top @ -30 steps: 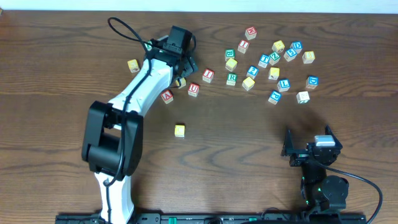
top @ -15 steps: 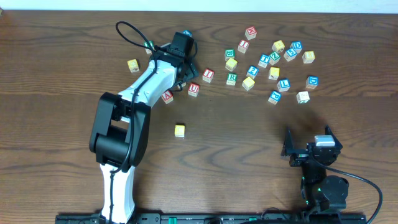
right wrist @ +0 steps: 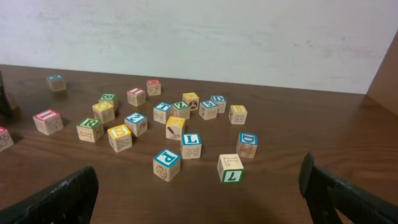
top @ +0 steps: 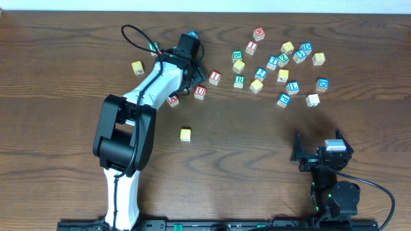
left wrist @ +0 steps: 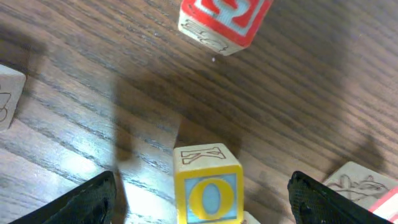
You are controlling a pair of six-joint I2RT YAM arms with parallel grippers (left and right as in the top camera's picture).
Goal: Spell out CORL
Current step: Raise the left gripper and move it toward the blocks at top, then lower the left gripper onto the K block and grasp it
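One yellow block (top: 185, 133) lay apart; three letters seemed left. Left gripper (left wrist: 205, 202) straddled the O block (left wrist: 209, 180), unclenched; right gripper (right wrist: 199, 199) likewise gaped.

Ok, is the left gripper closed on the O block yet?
Open. In the left wrist view the left gripper has its fingers wide apart, the O block between them with table showing on both sides.

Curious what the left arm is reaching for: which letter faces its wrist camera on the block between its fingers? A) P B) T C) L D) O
D: the block framed by the open left gripper shows a yellow O on its front face.
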